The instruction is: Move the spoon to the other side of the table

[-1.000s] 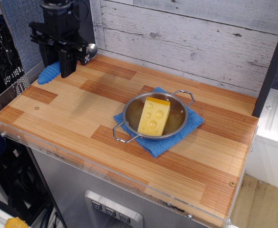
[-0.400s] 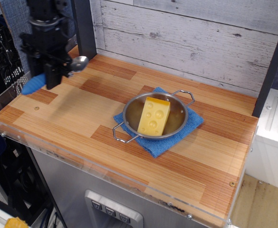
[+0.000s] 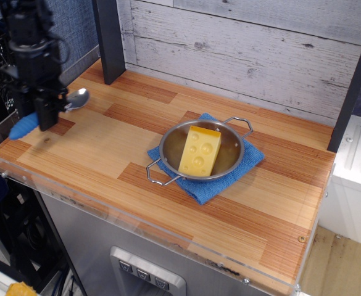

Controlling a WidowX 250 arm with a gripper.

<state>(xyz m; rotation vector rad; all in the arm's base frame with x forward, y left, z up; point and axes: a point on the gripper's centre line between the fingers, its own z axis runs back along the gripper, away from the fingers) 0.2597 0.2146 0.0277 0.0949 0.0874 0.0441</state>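
The gripper (image 3: 46, 117) hangs over the left end of the table (image 3: 106, 145), its black fingers closed across the spoon (image 3: 47, 114) near the middle of its length. The spoon lies crosswise in the grip: the silver bowl projects to the right of the fingers and slightly upward, and the blue handle projects to the left and downward, its tip close to the clear plastic rim (image 3: 1, 154) at the table's left edge. Whether the handle tip touches the wood cannot be determined. Well apart, right of the table's centre, a steel pan (image 3: 223, 161) with two wire handles sits on a folded blue cloth (image 3: 195, 188). A yellow cheese block (image 3: 200, 150) with round dimples stands inside the pan. A whitewashed plank wall (image 3: 248, 55) backs the table.
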